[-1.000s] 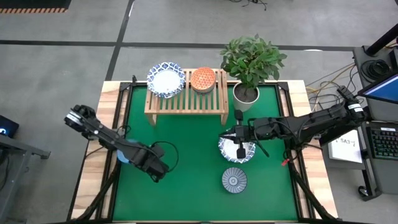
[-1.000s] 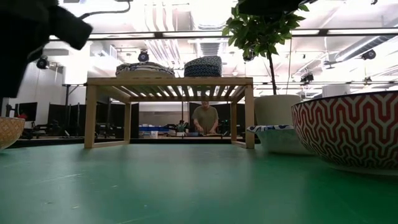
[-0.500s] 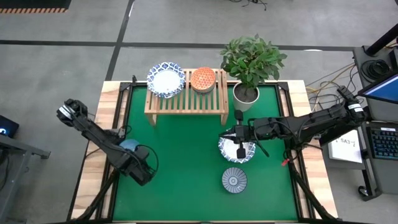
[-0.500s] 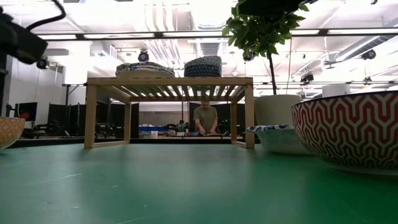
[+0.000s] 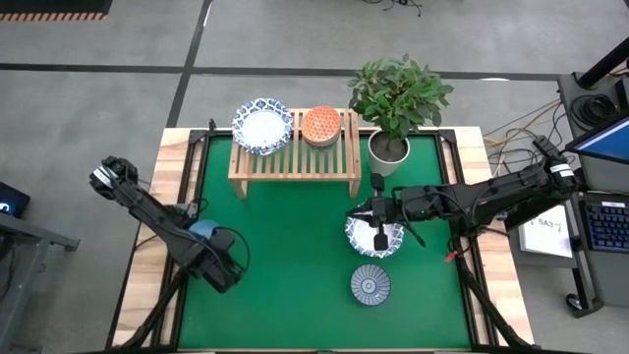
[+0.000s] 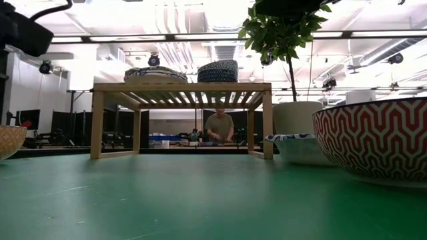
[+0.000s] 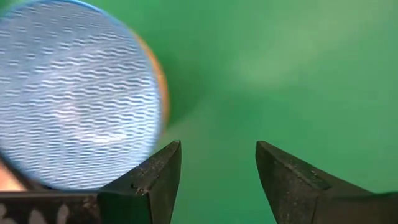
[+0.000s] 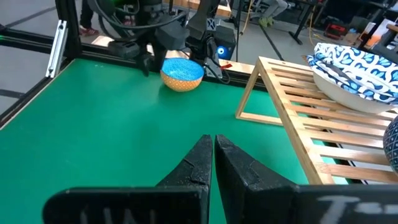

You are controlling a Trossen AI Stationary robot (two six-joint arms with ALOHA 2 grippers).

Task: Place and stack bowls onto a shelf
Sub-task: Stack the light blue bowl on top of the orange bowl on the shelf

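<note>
A light-blue bowl with a mustard outside [image 5: 204,231] [image 7: 74,93] [image 8: 182,72] sits on the green mat near the table's left edge. My left gripper [image 5: 224,273] [image 7: 217,168] hovers open just beside it, on its near-right side. A white bowl with a blue rim [image 5: 374,237] [image 6: 300,148] sits on the mat at right. My right gripper [image 5: 352,213] [image 8: 213,146] is shut above that bowl's far-left rim, pointing level toward the table's left. A grey-blue patterned bowl [image 5: 371,285] [image 6: 377,140] lies nearer. The wooden shelf [image 5: 295,157] [image 6: 180,88] carries a white blue-rimmed bowl [image 5: 262,126] and an orange-red bowl [image 5: 320,126].
A potted plant in a white pot [image 5: 389,147] stands right of the shelf, close behind my right arm. Bare green mat [image 5: 295,246] lies between the two arms and in front of the shelf. A person [image 6: 220,127] shows far behind the table.
My left gripper has drawn back toward the table's left edge. It then kept still. The right arm and the bowls have not moved.
</note>
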